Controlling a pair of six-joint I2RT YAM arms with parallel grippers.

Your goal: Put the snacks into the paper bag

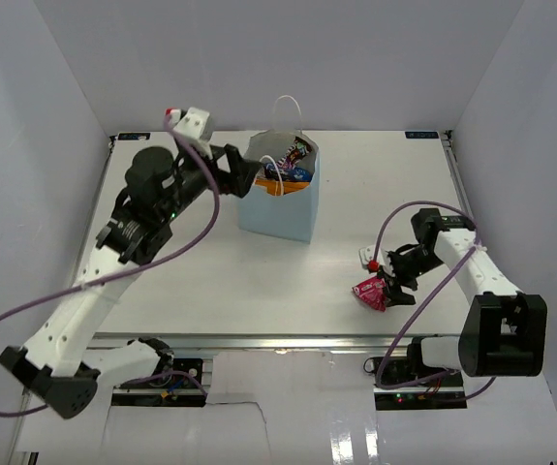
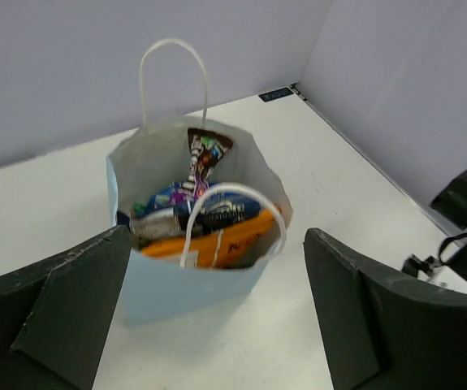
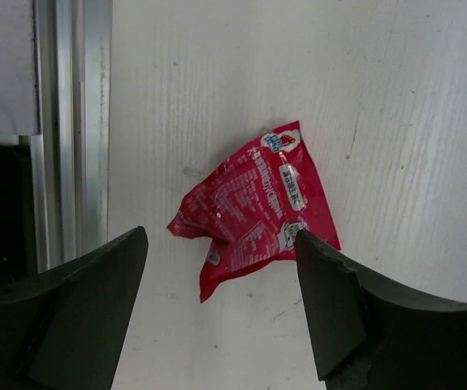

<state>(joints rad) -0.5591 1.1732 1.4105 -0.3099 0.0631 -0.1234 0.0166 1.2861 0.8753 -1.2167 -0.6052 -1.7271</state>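
Right arm (image 1: pixel 474 269) low over pink-red packet (image 1: pixel 371 292)

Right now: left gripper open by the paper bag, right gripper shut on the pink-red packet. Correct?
Not quite. The right gripper is open, not shut: the right wrist view shows its fingers spread either side of the pink-red packet, which lies on the table. The left gripper is open by the paper bag, as you said.

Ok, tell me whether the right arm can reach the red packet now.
Likely yes: the right gripper hangs open above the packet, which lies on the table with nothing between them.
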